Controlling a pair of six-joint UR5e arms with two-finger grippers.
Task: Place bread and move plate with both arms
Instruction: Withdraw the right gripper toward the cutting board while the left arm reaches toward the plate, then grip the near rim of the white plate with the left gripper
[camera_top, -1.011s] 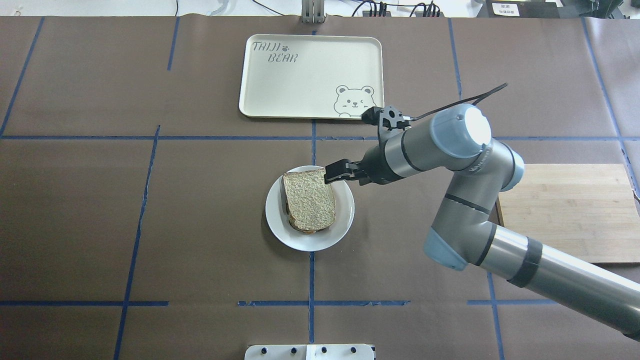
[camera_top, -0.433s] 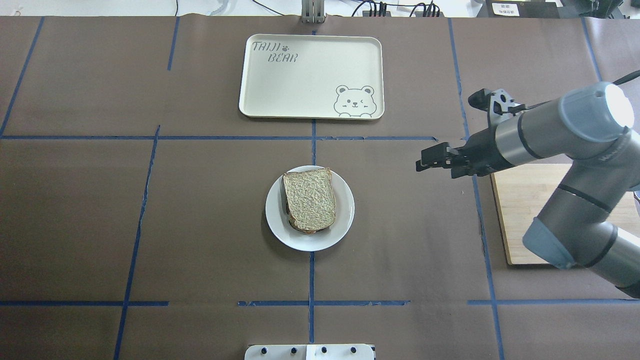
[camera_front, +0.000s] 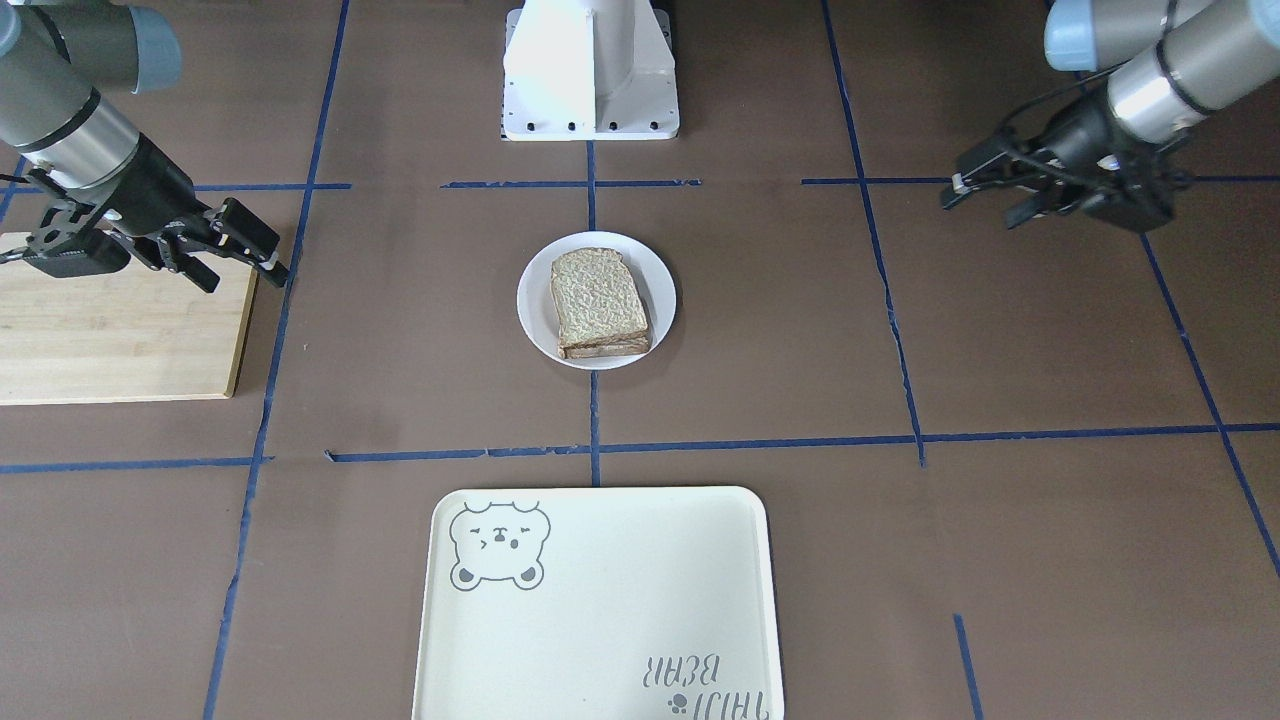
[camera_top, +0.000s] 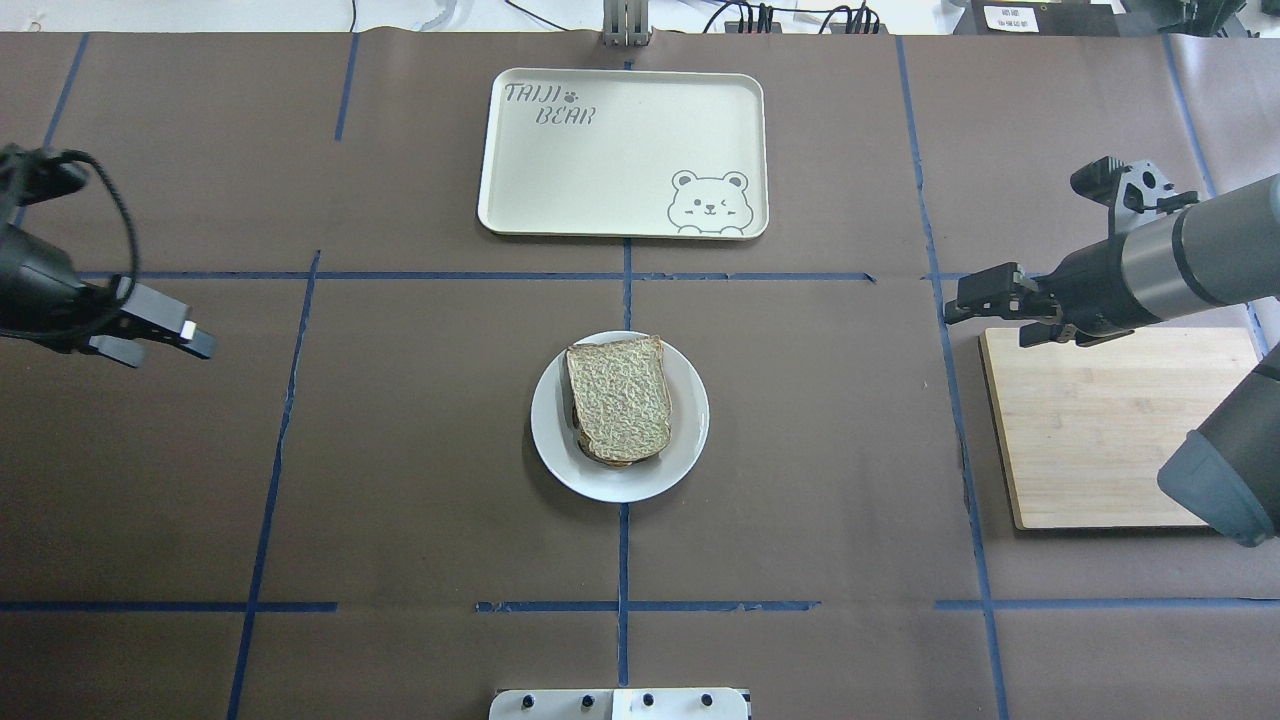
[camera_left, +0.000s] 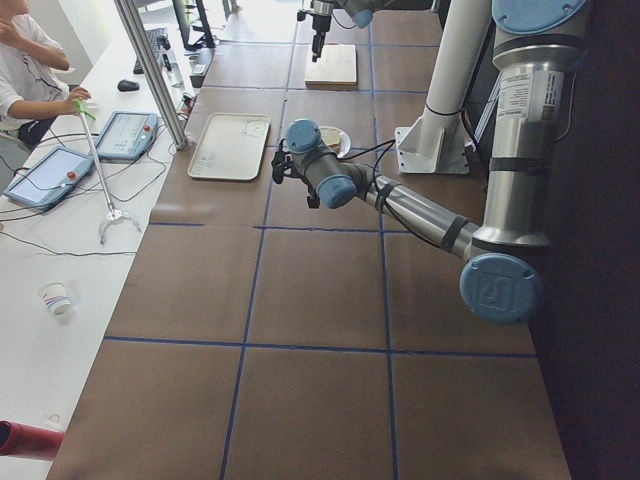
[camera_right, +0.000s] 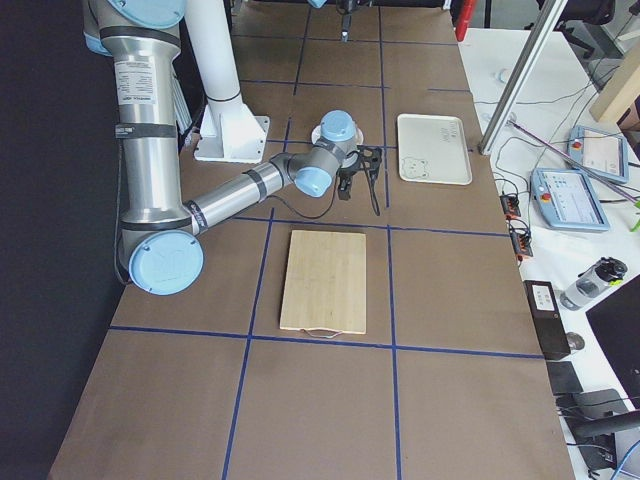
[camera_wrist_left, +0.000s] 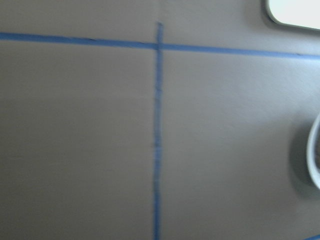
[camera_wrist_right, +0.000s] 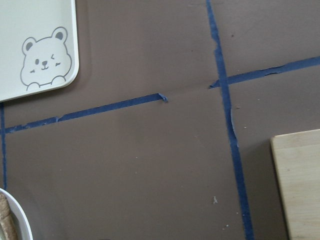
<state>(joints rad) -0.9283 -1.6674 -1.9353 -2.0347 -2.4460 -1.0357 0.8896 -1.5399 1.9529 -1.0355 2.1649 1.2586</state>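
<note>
The bread (camera_top: 620, 408) lies flat on top of a darker layer on the white plate (camera_top: 690, 445) at the table's centre, also seen as bread (camera_front: 598, 298) on plate (camera_front: 530, 300) in the front-facing view. Nothing touches it. My right gripper (camera_top: 975, 318) hovers far to the plate's right, by the corner of the wooden board, open and empty; it appears as right gripper (camera_front: 247, 278) from the front. My left gripper (camera_top: 170, 352) hangs far to the plate's left, open and empty, and shows as left gripper (camera_front: 978, 208) opposite.
A cream tray (camera_top: 625, 150) with a bear drawing lies beyond the plate. A wooden cutting board (camera_top: 1110, 430) sits at the right. The white robot base (camera_front: 590, 70) stands on the near side. A seated person (camera_left: 25, 60) is at the side desk.
The right gripper let go of the bread on the plate and drew back to the right, to the board's corner. The left gripper came into view at the left.
</note>
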